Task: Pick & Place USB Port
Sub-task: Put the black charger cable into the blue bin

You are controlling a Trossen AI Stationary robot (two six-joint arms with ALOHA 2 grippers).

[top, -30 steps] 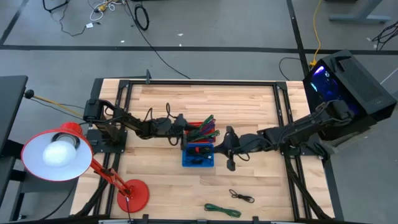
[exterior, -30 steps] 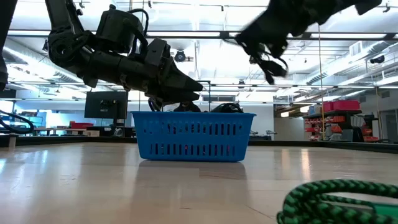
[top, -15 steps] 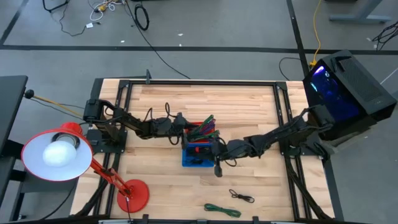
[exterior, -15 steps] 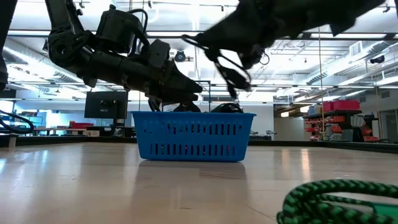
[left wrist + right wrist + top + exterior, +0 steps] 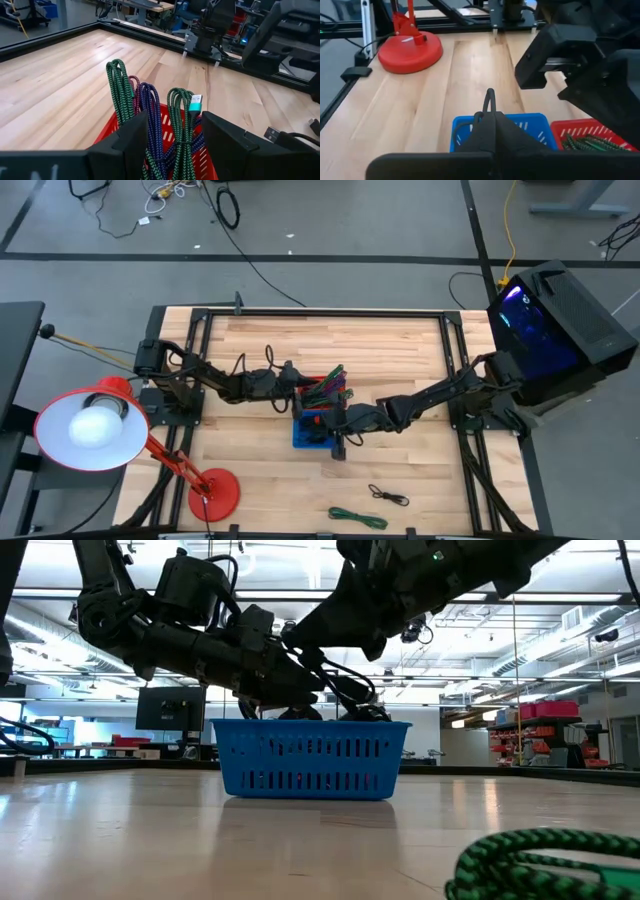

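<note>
You are carrying a thin black USB cable (image 5: 490,102) in the right gripper (image 5: 338,430), whose fingers are closed on it; a short loop of it stands up just past the fingertips in the right wrist view. The gripper is over the blue slotted plastic basket (image 5: 310,760), which sits near the middle of the wooden tabletop (image 5: 400,350).

I judge this cable as light, thin and very soft. It will bend and swing under its own weight, and loose loops can catch on the basket rim. The best place to hold is near the stiff plug end or on a gathered bundle, not on one loose strand.

What lies inside the blue basket I cannot tell for sure; the low view shows dark cable loops above its rim. Touching it on the far side is a red plastic basket (image 5: 205,160), holding upright bundles of braided cables: green-and-black (image 5: 117,95), purple (image 5: 150,107) and one with a turquoise plug (image 5: 195,103).

The left gripper (image 5: 172,140) is at this red basket, fingers apart on both sides of the bundles, not pressing them.

Near the front edge of the tabletop lie a coiled green braided cable (image 5: 358,517) and a small black cable (image 5: 388,496), apart from each other. A red desk lamp (image 5: 100,430) stands at the front left corner.
</note>
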